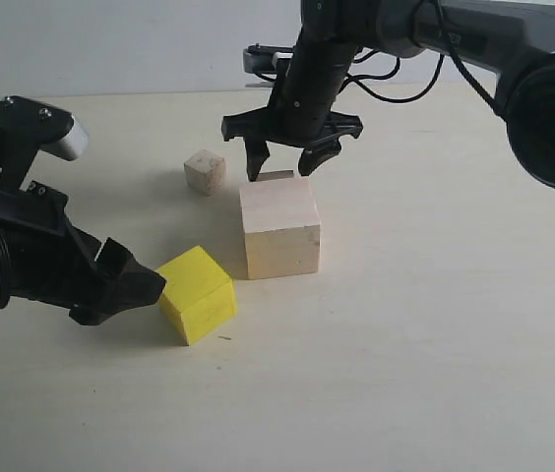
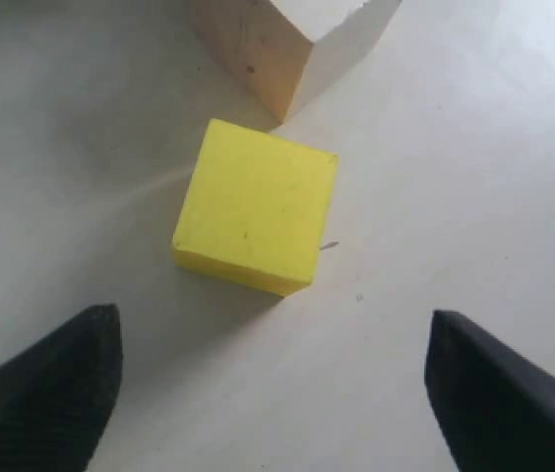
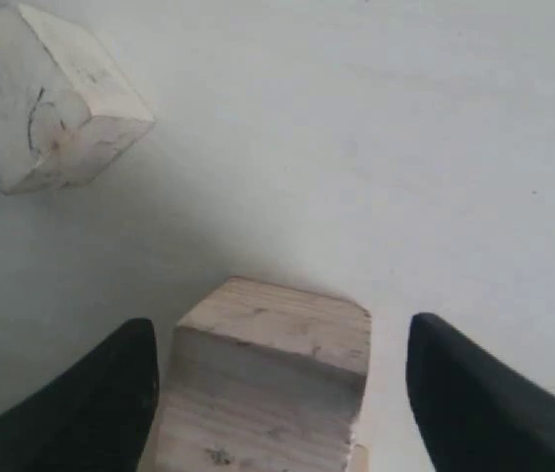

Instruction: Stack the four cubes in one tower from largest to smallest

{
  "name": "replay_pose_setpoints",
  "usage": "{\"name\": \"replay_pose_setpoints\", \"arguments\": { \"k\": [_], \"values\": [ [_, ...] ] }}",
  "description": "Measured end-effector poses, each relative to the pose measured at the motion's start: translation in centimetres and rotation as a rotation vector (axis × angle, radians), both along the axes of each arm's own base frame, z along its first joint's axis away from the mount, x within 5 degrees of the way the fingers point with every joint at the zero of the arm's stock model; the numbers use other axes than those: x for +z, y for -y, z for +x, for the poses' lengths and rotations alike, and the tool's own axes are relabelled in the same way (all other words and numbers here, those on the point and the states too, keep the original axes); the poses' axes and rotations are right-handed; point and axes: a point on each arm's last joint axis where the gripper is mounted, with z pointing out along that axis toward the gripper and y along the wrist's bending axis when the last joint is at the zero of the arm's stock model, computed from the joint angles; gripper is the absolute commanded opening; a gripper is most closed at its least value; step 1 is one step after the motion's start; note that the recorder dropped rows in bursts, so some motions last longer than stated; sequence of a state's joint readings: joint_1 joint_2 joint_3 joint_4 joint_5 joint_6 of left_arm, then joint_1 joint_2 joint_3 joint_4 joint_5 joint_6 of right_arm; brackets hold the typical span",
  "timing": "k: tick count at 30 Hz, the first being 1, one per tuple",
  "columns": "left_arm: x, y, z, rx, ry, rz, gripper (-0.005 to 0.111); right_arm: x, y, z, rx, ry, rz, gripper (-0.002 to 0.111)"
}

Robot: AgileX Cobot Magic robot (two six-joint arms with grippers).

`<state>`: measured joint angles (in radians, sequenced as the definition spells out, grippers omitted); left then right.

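My right hand (image 3: 279, 329) is open, fingers either side of the second-smallest cube (image 3: 268, 374), with a gap on one side, so no grip. My left hand (image 2: 273, 317) is wide open and empty, the yellow cube (image 2: 256, 206) just ahead. Four cubes: three wood, one yellow, none stacked. The big cube (image 1: 279, 226) is just beside the second-smallest. The small cube (image 1: 205, 172) is near but apart. The table (image 1: 435, 374) is open to the right and front.

Matte black jointed arms (image 1: 494, 39), looping black cables (image 1: 396, 84), silver-grey cap (image 1: 69, 138), ribbed claw fingers (image 2: 51, 393)
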<state>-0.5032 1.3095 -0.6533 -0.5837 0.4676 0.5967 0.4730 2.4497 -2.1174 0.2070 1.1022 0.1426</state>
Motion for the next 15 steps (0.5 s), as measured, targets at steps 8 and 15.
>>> {"name": "replay_pose_setpoints", "arguments": {
  "k": [8, 15],
  "values": [
    [0.0, 0.0, 0.0, 0.0, 0.0, 0.0, 0.081, -1.15, -0.09, 0.07, -0.002, -0.022, -0.004, 0.044],
    [0.0, 0.0, 0.0, 0.0, 0.0, 0.001, 0.081, -0.86, 0.24, 0.13, 0.017, -0.014, -0.052, 0.003]
  ]
}}
